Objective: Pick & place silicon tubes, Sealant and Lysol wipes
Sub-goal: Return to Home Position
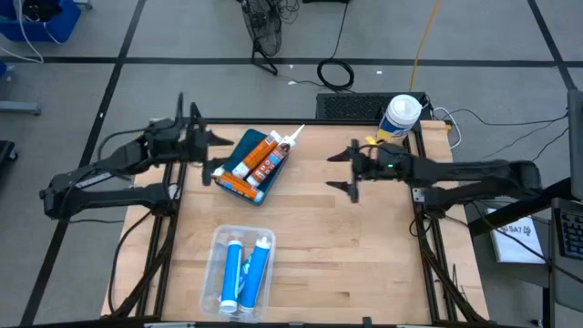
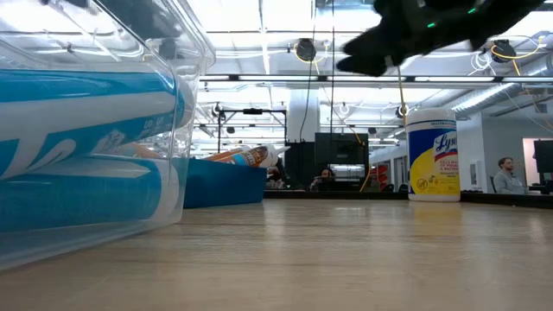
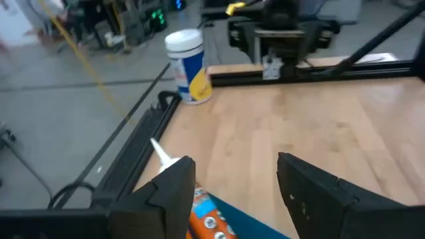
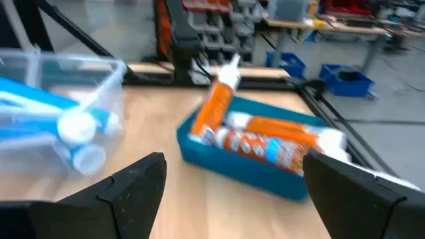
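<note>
Upright at the far right corner of the worktop (image 1: 346,255): the Lysol wipes (image 1: 401,117), white domed lid on top, yellow-and-blue label toward the low camera, touching nothing else on the wood.

Toward the far left, set at a slant: the blue bin (image 1: 244,142), with orange sealant tubes (image 1: 264,162) lying inside and one white nozzle poking out over its far rim.

At the near edge, left of centre: the clear bin (image 1: 219,244), with blue silicone tubes (image 1: 239,273) side by side in it, white ends toward the far side.

At the blue bin's left edge: the left gripper (image 1: 217,157), fingers (image 3: 169,196) half open and holding nothing. Between them, in the left wrist view, only an orange tube and its nozzle lower down, with the canister far off across the wood.

Over the bare wood between the blue bin and the Lysol wipes: the right gripper (image 1: 335,171), pointing toward the blue bin, fingers (image 4: 133,192) wide apart and empty. Well apart from both bins, nearer the canister without touching it. Shows in the low view as a dark shape hanging above the worktop, higher than the canister's lid.

Beyond the worktop, at the room's right side: a person (image 2: 505,177).
</note>
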`<state>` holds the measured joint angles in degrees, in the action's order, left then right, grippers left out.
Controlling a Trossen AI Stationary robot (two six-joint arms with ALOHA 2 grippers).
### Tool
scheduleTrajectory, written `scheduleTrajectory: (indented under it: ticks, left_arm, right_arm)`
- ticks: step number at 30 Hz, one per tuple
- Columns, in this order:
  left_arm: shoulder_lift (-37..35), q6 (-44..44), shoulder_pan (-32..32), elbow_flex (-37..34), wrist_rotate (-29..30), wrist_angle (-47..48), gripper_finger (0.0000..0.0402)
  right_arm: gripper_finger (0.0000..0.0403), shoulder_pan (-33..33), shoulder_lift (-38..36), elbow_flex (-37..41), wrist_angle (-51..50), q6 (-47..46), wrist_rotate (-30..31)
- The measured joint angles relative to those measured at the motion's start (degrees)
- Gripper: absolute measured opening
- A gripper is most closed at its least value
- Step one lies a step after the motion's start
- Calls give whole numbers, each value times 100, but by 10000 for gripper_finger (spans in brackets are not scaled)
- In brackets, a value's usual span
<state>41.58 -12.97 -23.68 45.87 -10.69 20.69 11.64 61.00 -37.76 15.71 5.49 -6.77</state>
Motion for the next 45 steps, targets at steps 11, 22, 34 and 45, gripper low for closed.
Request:
scheduleTrajectory:
  ticks: [11,22,34,45]
  left_arm:
    - [-2084,544,68,-1864,17,-614,214]
    - [-3720,750,68,-2645,19,-281,214]
    - [-4132,885,70,-2795,10,13,214]
    - [-4131,1353,64,-3583,17,-981,214]
  right_arm:
    - [329,2,-2660,923,-1707,-383,1887]
    - [329,0,-4513,2924,112,-642,1591]
    - [329,0,-5215,3666,278,-779,1556]
    - [329,0,-5209,3678,-154,-786,1561]
